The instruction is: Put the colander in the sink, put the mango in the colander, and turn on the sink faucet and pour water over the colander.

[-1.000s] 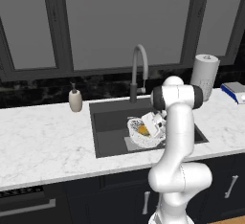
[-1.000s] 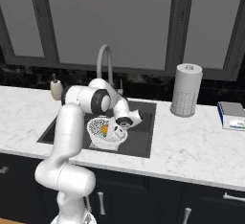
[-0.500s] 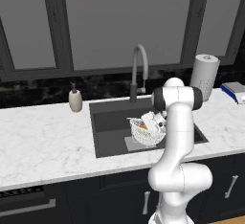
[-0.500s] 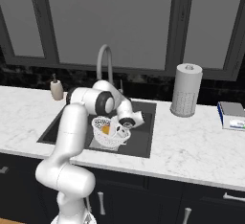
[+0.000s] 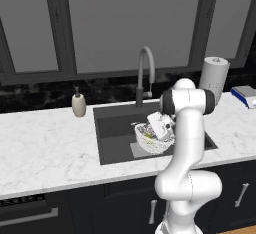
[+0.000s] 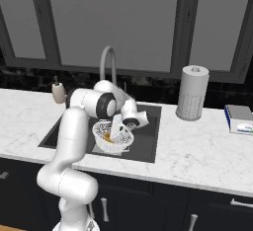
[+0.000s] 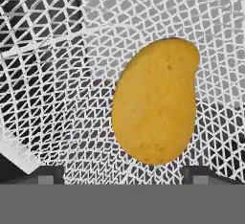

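Observation:
The white mesh colander [image 5: 150, 144] [image 6: 105, 141] sits in the dark sink [image 5: 114, 124] [image 6: 150, 126], right of its middle. Inside it lies the yellow-orange mango [image 7: 155, 101] [image 6: 106, 137], resting on the mesh wall [image 7: 57, 74]. My gripper [image 5: 154, 133] [image 6: 113, 134] [image 7: 127, 173] reaches down into the bowl and is open, its two tips wide apart just short of the mango, not touching it. The grey gooseneck faucet [image 5: 145, 70] [image 6: 107, 63] stands behind the sink, and no water shows.
A beige soap dispenser [image 5: 78, 104] [image 6: 58, 93] stands on the marble counter left of the sink. To the right are a paper towel roll [image 5: 214, 78] [image 6: 191, 93] and a blue-and-white box [image 5: 246, 94] [image 6: 240, 119]. Dark windows back the counter.
My hand has shifted a little across the colander and risen a little, now covering most of the mango in the base views. The colander has shifted a little.

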Controlling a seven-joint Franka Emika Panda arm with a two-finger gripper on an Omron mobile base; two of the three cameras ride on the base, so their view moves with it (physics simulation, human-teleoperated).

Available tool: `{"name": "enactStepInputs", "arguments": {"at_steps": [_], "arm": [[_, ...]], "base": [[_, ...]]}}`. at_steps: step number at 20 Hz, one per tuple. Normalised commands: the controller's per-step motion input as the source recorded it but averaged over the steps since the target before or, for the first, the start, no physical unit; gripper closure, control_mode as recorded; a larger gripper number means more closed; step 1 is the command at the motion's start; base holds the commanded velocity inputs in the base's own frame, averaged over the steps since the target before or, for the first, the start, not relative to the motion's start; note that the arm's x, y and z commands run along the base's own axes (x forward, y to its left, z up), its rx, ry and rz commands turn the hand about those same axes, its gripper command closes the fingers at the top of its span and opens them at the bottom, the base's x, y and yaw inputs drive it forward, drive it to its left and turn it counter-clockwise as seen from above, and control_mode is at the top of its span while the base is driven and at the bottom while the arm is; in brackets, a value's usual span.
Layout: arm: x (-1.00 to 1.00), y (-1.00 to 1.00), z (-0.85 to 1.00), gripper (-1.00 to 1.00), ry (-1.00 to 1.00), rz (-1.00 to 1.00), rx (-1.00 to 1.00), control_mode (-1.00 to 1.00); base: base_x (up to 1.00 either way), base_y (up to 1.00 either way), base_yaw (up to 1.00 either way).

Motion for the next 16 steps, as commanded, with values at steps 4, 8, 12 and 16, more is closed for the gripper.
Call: {"name": "enactStepInputs", "arguments": {"at_steps": [4,8,12,16], "arm": [[-0.02,0.31,0.81,-1.0,0.0,-0.09,-0.01,-1.0],[-0.18,-0.16,0.52,-1.0,0.0,-0.19,0.0,-1.0],[-0.11,-0.58,0.63,-1.0,0.0,-0.22,0.05,-1.0],[-0.1,-0.7,0.77,-1.0,0.0,-0.22,0.12,-1.0]], "base": [[0.0,0.0,0.0],[0.0,0.0,0.0],[0.0,0.0,0.0],[0.0,0.0,0.0]]}}
